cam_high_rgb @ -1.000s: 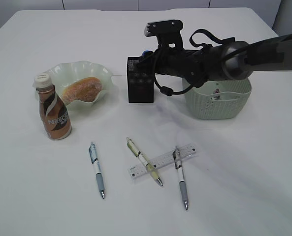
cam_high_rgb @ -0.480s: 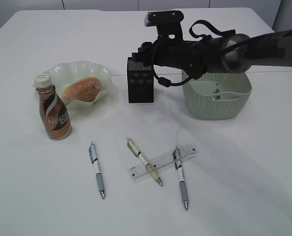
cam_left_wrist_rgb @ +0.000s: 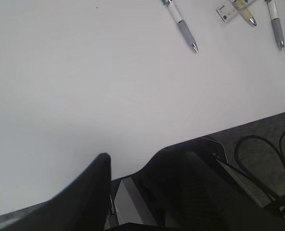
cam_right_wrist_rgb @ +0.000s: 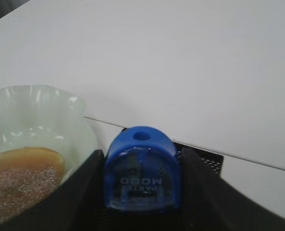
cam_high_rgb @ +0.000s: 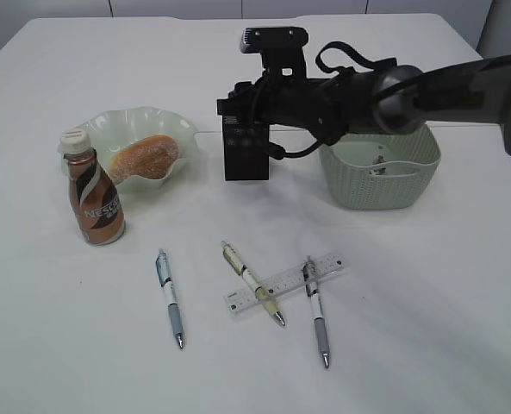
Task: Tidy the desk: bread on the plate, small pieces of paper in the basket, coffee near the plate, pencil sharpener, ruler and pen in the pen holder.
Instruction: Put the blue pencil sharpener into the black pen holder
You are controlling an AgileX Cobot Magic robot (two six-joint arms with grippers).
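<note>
Presently, in the exterior view, the right gripper is seen over the top of the pen holder, having been carried leftward from a place nearer the basket over the last second; the arm reaches across from the right. What the jaws hold is not made out from this angle. The bread lies in the plate, the coffee stands just beside that plate, and paper is glimpsed inside the basket. Three pens and the ruler are left on the desk, the ruler crossed by two of the pens.

Next, in the left wrist view, the left gripper is seen with its fingers spread and nothing between them, parked past the desk edge, well apart from the pens and ruler at the top of the frame.

Lastly, in the right wrist view, a blue pencil sharpener is shown clamped between the right fingers, directly above the mesh rim of the pen holder, with plate and bread to the left. It is judged that the sharpener is now positioned for release into the holder; the ruler and pens are judged outstanding.
</note>
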